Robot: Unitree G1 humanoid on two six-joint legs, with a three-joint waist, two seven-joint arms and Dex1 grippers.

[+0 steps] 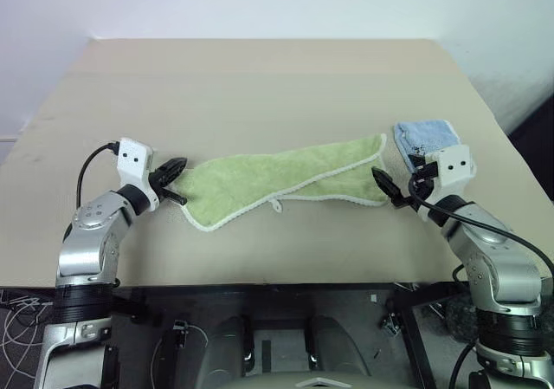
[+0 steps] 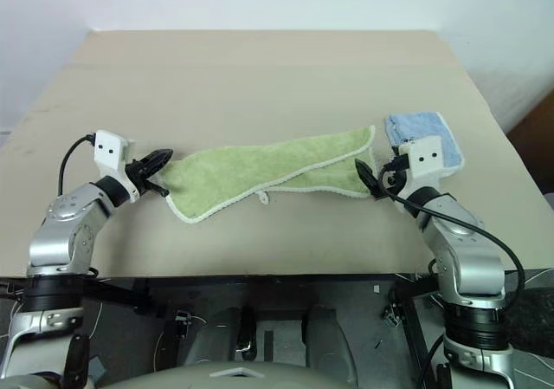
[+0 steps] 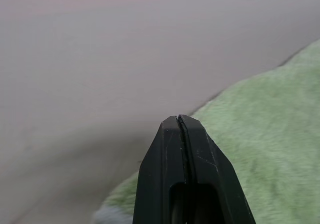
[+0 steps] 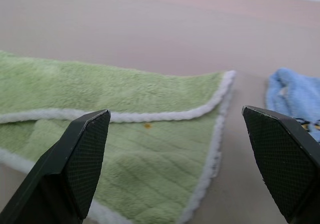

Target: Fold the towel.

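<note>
Left eye view: the towel [image 1: 286,181] lies stretched on the table [image 1: 260,86], the blue towel [image 1: 426,138] just beyond its right end.

Left wrist view: left gripper [image 3: 183,126] clenched, empty, over the towel's edge.

Right wrist view: right gripper [image 4: 182,134] spread wide above the towel's corner.

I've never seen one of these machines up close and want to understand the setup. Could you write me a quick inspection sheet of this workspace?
Surface: beige table, bare apart from two cloths.
Job's things: light green towel lies folded over in a long strip across the near part of the table, white edging showing, a small white loop at its near edge.
Clutter: small light blue towel beside the green one's right end.
Grippers: left pincer shut, at the towel's left end; whether it pinches cloth cannot be told. Right pincer open, holding nothing, over the towel's right corner.
Cables: black cable on the left wrist, another along the right arm.
Surroundings: pale wall behind the table.
</note>
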